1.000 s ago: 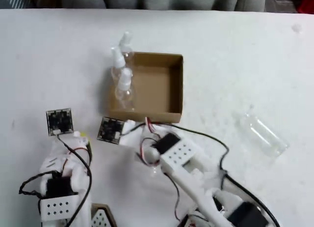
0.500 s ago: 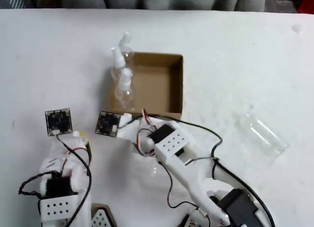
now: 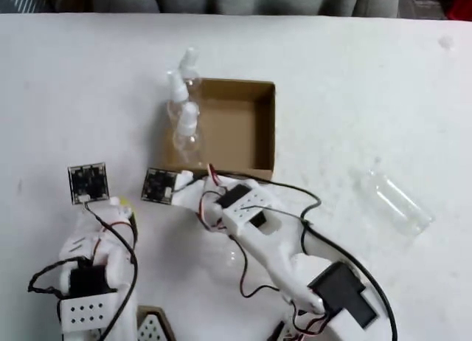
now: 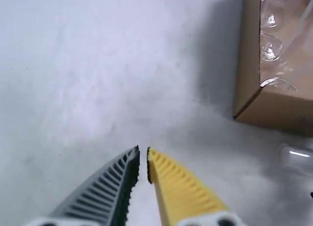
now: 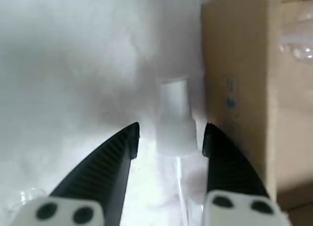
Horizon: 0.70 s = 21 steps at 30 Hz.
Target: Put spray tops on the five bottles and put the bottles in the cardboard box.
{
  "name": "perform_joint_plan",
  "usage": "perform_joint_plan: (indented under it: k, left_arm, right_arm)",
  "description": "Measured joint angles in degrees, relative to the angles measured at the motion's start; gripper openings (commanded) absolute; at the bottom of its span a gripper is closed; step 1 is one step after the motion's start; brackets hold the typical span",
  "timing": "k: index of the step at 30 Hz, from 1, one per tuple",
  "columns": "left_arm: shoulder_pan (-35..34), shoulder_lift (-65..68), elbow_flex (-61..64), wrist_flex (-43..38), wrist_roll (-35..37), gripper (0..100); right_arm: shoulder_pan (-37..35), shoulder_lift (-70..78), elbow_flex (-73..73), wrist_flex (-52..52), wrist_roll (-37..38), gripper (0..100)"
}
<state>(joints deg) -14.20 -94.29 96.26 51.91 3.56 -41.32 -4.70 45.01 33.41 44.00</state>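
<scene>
In the high view, the cardboard box (image 3: pixel 243 134) sits open on the white surface (image 3: pixel 354 83). Three capped bottles (image 3: pixel 184 112) crowd against one of its side walls, probably packed tight to leave room for the rest. A clear bottle (image 3: pixel 398 201) with no top lies on its side well apart from the box, out past the opposite wall, so it looks to be waiting for its cap. The right arm (image 3: pixel 254 219) stretches to the box's near wall, close to the corner by the capped bottles, while the left arm (image 3: pixel 92 274) sits back from the box, out of the way. In the left wrist view, the left gripper (image 4: pixel 143 155) hangs over bare surface near a corner of the box, its grey and yellow fingers together and holding nothing. The clear bottoms of the bottles show inside the box. In the right wrist view, the right gripper (image 5: pixel 171 130) has its black fingers apart on either side of a loose white spray top (image 5: pixel 173 108). The spray top lies on the surface just beside the box's outer wall, its thin tube trailing back toward the gripper. The fingers seem lined up to pinch it, though the wall leaves one finger little room.
</scene>
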Motion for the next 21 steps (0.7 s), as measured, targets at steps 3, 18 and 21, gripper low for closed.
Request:
perform_joint_plan:
  k: [3, 18, 21]
  left_arm:
    - [0.0, 0.0, 0.0, 0.0, 0.0, 2]
    - [0.0, 0.0, 0.0, 0.0, 0.0, 2]
    - [0.0, 0.0, 0.0, 0.0, 0.0, 2]
  right_arm:
    - [0.35, 0.0, -0.44, 0.7, -0.26, 2.9]
    - [0.09, 0.09, -19.25, 26.2, -42.99, 1.5]
    - [0.0, 0.09, -21.71, 30.15, -55.82, 1.5]
